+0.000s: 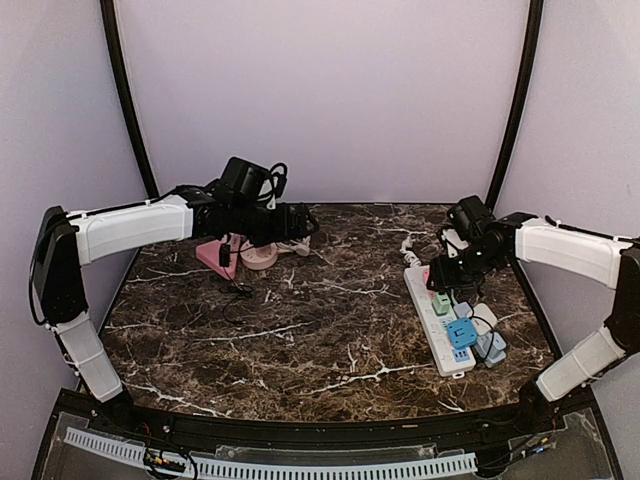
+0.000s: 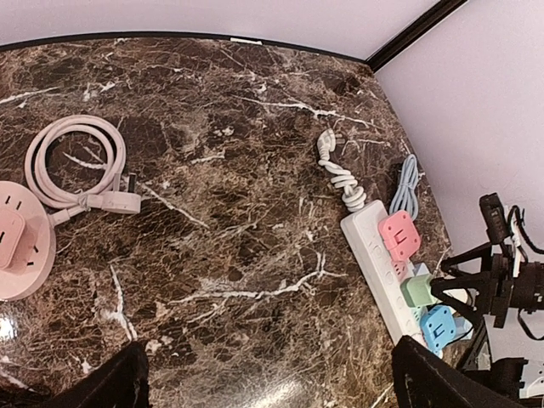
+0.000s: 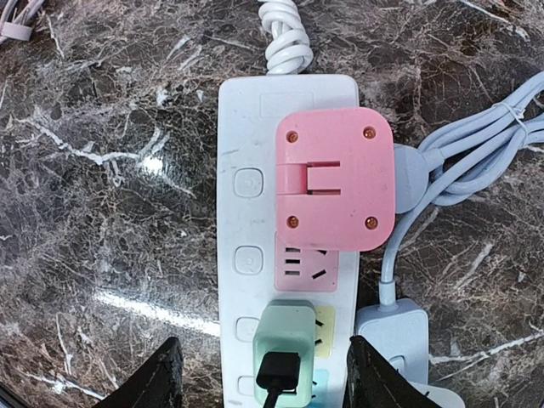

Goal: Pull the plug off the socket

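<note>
Scene: I run two arms over a dark marbled table [image 1: 300, 330]. A white power strip [image 3: 246, 127] lies on its right side.

Where the plug is: The green plug [image 3: 285, 336] sits in the strip, on the near side of the pink adapter [image 3: 336, 178], with a bare outlet showing between them. A blue plug [image 1: 461, 332] sits further along toward me.

Right hand: The right hand [image 3: 268, 387] hangs over the green plug. Its fingers are spread to either side, wider than the strip, and touch nothing that I can see.

Why there: I judge that the straddle sets one finger against each flank of the plug, so that closing would pinch the plug and not the strip.

Left hand: The left hand [image 2: 272, 391] is spread wide and empty, held high over the table and well apart from the strip. I judge it is parked clear of the work, with its camera giving me a second look at the strip.

Long axis: In the top view the strip runs from far to near, slanting a little rightward as it comes toward me. Its coiled white cord [image 3: 285, 38] leaves the far end.

Which way the plug points: It faces up, and its black lead [image 3: 274, 374] runs toward the strip's near end. The pins are hidden; I judge they point straight down, so the pull goes straight up.

Risk: The strip looks loose on the table and may lift with the plug.
</note>
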You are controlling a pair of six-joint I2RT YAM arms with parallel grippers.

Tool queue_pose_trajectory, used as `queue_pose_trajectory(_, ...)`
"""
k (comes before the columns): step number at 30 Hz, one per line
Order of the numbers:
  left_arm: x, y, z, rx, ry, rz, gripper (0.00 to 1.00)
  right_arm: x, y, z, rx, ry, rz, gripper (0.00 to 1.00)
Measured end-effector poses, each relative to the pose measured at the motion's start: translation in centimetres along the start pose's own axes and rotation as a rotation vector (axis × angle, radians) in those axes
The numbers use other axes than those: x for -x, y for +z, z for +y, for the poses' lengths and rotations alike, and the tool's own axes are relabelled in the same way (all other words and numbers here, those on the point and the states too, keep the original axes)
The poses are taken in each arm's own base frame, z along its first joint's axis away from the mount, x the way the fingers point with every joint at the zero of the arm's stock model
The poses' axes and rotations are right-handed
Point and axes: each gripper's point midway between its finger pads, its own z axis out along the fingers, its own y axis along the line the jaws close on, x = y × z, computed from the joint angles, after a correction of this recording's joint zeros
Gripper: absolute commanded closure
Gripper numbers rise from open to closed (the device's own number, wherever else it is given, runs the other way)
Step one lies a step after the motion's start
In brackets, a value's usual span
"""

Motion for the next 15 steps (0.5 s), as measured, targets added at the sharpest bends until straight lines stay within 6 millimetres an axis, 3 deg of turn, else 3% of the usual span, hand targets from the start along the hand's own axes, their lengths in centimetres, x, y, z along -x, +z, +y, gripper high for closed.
queue_pose_trajectory(6,0.5,0.4,-0.9,-0.042,-0.02,-0.017,0.01,-0.8,0.4,0.8,-0.041,-0.032,0.011,0.54)
queue_pose_trajectory(15,-0.1,1.6,-1.5,-0.072,-0.052,0.006,0.01,-1.8,1.8,-0.3,-0.115,-0.029,0.045,0.52)
